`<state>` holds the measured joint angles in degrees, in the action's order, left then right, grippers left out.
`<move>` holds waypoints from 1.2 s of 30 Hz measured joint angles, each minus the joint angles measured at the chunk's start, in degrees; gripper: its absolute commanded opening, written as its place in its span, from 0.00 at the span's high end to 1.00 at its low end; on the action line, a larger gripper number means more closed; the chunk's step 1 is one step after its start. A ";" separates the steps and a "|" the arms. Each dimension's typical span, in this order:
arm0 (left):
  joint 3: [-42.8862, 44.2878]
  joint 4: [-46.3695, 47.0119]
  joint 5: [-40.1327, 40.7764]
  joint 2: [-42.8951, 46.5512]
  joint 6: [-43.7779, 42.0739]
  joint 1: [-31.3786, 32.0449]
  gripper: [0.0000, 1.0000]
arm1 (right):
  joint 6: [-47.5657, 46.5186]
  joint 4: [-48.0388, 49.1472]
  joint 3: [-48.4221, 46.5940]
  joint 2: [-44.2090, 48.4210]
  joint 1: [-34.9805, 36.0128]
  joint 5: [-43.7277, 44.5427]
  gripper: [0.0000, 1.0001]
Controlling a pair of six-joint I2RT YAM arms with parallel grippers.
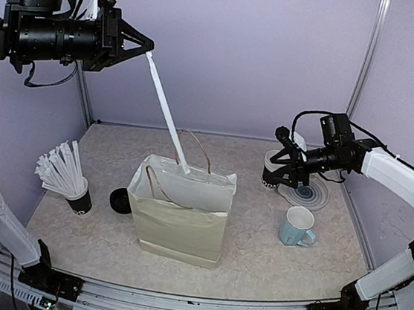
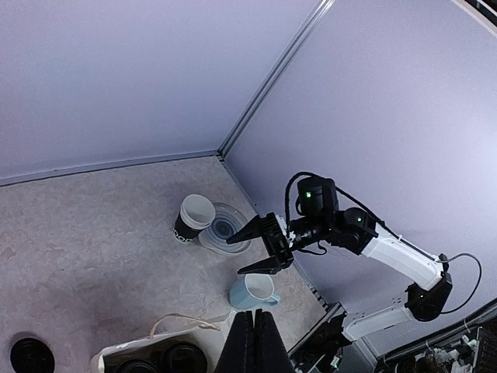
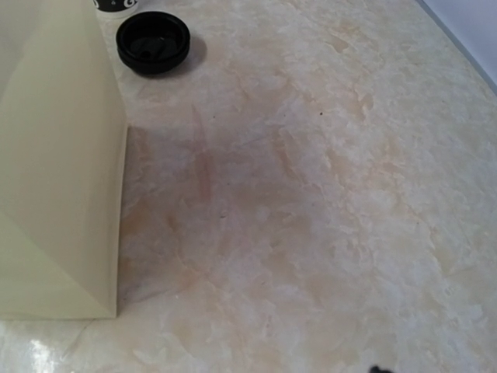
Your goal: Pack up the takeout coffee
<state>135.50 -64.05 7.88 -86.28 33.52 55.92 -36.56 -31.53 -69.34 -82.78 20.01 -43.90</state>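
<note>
**Inspector:** Reference object is the paper bag (image 1: pixel 184 227), upright, mouth open. State the left gripper (image 1: pixel 149 47).

**Assistant:** High above the bag and to its left; jaws pressed together, pinching the upper end of a white stick (image 1: pixel 166 109); the stick slants down to the bag's mouth; whether its lower end sits inside the bag cannot be told; in the left wrist view the closed jaws hide the stick.

**Inspector:** Right gripper (image 2: pixel 235 257)?

**Assistant:** Right of the bag; jaws spread, nothing between them; its own camera shows no fingers, only a dark speck at the bottom edge.

**Inspector:** Location of the coffee?

**Assistant:** One takeout cup (image 2: pixel 192 220), unlidded, white inside, stands right of the bag and farther back, just beside a clear round dish (image 1: pixel 311 193); from above the right gripper overlaps it; the left wrist view shows them apart. One black lid (image 1: pixel 121 200) lies on the table just left of the bag. Dark round tops (image 2: pixel 185 360) show inside the bag's mouth, cut off by the frame edge; lidded cups or not, I cannot tell.

**Inspector:** Other items?

**Assistant:** Light-blue mug (image 1: pixel 297 227) right of the bag; cup of white sticks (image 1: pixel 69 184) left of it, its lettering unreadable.
</note>
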 measured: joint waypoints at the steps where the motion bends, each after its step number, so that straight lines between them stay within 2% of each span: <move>1: 0.00 0.61 -0.24 0.20 0.09 0.46 1.00 | 0.00 -0.02 0.00 -0.04 0.00 0.00 0.35; 6: -1.92 3.52 -0.63 0.92 0.17 1.31 1.00 | -0.02 -0.02 0.00 -0.26 0.00 0.02 0.35; 12: -15.45 11.08 -2.21 2.08 0.50 2.03 1.00 | -0.20 -0.02 0.00 -0.26 0.00 0.07 0.35; 14: -17.57 12.28 -2.71 0.57 0.52 2.78 1.00 | -0.33 -0.02 0.04 -0.28 0.00 0.09 0.35; 22: -18.95 16.92 -4.42 -7.65 0.52 7.58 1.00 | -1.07 -0.11 0.72 -0.63 0.00 0.24 0.35; 24: -19.89 16.39 -3.98 -8.07 0.61 7.91 0.93 | -1.18 -0.11 0.72 -0.72 0.00 0.24 0.35; 28: -23.41 13.16 -1.66 -6.88 1.46 6.47 0.68 | -1.42 -0.09 0.72 -0.76 0.00 0.24 0.34; 33: -30.40 7.26 0.26 -2.03 2.80 3.04 0.57 | -1.70 -0.15 0.72 -1.01 0.00 0.24 0.35; 36: -32.50 4.68 1.33 2.86 3.52 1.20 0.56 | -1.88 -0.24 0.72 -1.53 0.00 0.24 0.34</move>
<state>103.00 -59.37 9.21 -83.42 37.04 57.12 -38.44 -31.77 -68.62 -84.31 20.01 -43.66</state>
